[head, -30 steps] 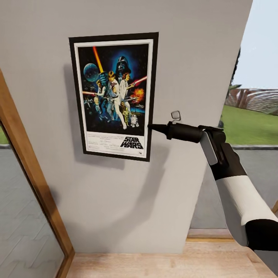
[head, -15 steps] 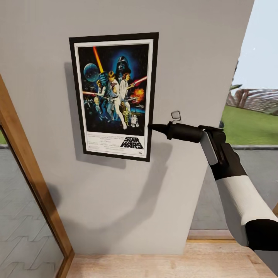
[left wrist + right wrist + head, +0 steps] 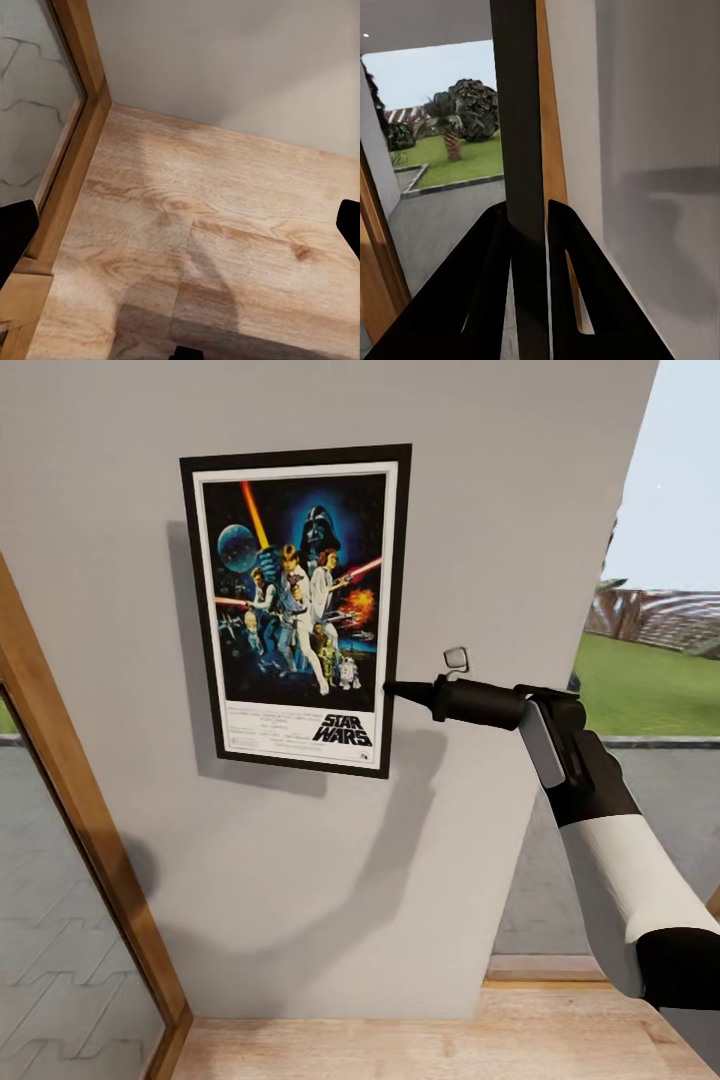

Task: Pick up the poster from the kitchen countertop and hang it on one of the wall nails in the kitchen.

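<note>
- Almost nothing has moved since a second ago: only a slight camera drift is seen, with poster [image 3: 297, 608] and right gripper [image 3: 392, 689] placed as before.
- Against the grey wall [image 3: 500, 510] the poster is held upright, long axis vertical.
- Its right edge is pinched by the right gripper's narrowed fingers [image 3: 572, 262]; release is judged next.
- The left gripper [image 3: 180, 225] is spread wide, empty, over wooden floor [image 3: 225, 225].

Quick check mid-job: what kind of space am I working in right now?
Probably indoors in a house, at a plain grey wall beside a wood-framed glass door, with wood plank flooring below. The right gripper pinches the poster edge against the wall. Lawn shows outside.
</note>
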You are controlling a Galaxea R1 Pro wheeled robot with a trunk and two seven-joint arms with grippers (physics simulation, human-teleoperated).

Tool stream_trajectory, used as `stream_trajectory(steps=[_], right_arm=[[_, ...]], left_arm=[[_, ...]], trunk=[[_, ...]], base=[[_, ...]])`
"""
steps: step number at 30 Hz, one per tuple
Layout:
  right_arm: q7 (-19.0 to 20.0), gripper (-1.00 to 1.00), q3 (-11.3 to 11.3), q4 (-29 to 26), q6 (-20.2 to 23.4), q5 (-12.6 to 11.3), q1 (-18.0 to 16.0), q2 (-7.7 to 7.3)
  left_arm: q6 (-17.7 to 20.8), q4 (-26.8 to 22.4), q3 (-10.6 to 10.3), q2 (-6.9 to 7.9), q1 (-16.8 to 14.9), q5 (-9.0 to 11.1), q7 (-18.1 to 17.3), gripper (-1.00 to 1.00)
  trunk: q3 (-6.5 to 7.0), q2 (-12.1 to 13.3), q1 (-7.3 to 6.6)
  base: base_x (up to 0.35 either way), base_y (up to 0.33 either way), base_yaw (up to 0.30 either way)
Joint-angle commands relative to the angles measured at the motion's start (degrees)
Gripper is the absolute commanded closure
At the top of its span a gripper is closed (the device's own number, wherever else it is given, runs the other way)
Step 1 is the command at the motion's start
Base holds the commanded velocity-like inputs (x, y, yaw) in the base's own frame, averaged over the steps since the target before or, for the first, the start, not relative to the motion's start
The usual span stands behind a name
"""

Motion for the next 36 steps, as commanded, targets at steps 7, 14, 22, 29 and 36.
stream_trajectory(steps=[7,14,22,29,36], right_arm=[[0.0,1.00,0.1,0.0,0.5,-0.5,-0.1,-0.15],[0.0,1.00,0.1,0.0,0.5,-0.5,0.0,-0.16],[0.0,1.00,0.1,0.0,0.5,-0.5,0.0,-0.17],[0.1,1.00,0.1,0.0,0.5,-0.5,-0.1,-0.17],[0.1,1.00,0.2,-0.2,0.5,-0.5,0.0,-0.25]], left_arm=[[-0.1,0.0,0.2,0.00,0.0,0.0,-0.4,-1.00],[-0.1,0.0,0.3,-0.02,0.0,0.0,-0.4,-1.00],[-0.1,0.0,0.3,0.05,0.0,0.0,-0.4,-1.00],[-0.1,0.0,0.3,0.06,0.0,0.0,-0.4,-1.00],[-0.2,0.0,0.4,-0.01,0.0,0.0,-0.4,-1.00]], trunk=[[-0.08,-0.1,0.03],[-0.08,-0.1,0.03],[-0.08,-0.1,0.03],[-0.08,-0.1,0.03],[-0.08,-0.1,0.03]], base=[[0.105,0.018,0.000],[0.036,0.005,0.000],[0.070,0.000,0.000],[0.113,0.000,0.000],[0.003,0.000,0.000]])
